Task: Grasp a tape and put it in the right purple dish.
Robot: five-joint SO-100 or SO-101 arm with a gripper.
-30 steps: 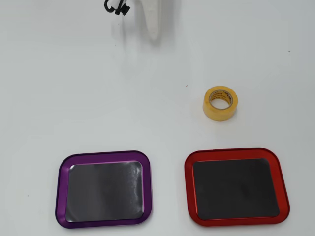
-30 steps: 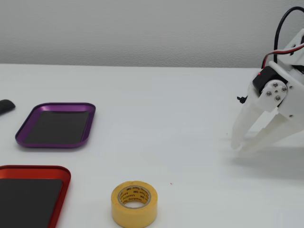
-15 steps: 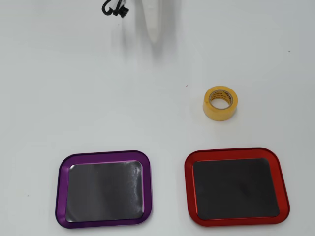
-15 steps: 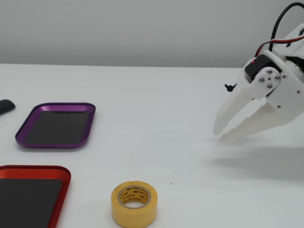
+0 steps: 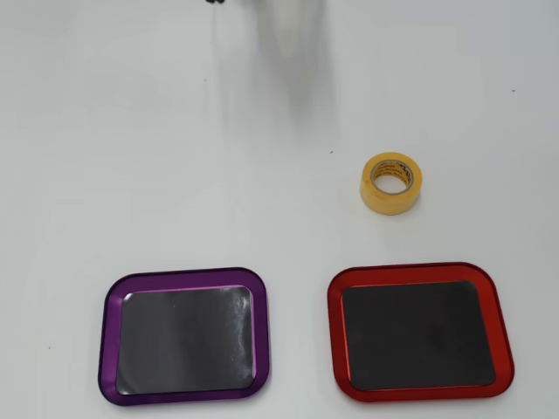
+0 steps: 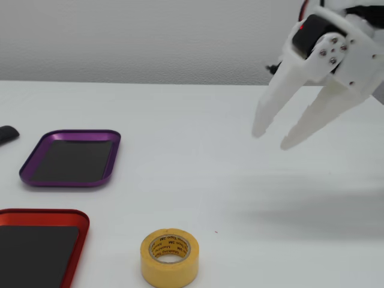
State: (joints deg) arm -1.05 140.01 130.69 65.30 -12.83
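Observation:
The yellow tape roll [image 5: 390,183] stands on its flat side on the white table, right of centre in the overhead view, and near the front edge in the fixed view [image 6: 170,257]. The purple-rimmed dish [image 5: 109,340] lies at the lower left of the overhead view and at the left of the fixed view [image 6: 72,180]; it is empty. My white gripper [image 6: 273,141] hangs in the air at the upper right of the fixed view, open and empty, well apart from the tape. In the overhead view the arm [image 5: 293,44] is only a white blur at the top.
A red-rimmed tray [image 5: 334,332] of the same shape lies below the tape in the overhead view and at the lower left of the fixed view [image 6: 81,234]; it is empty. A small dark object [image 6: 6,133] sits at the fixed view's left edge.

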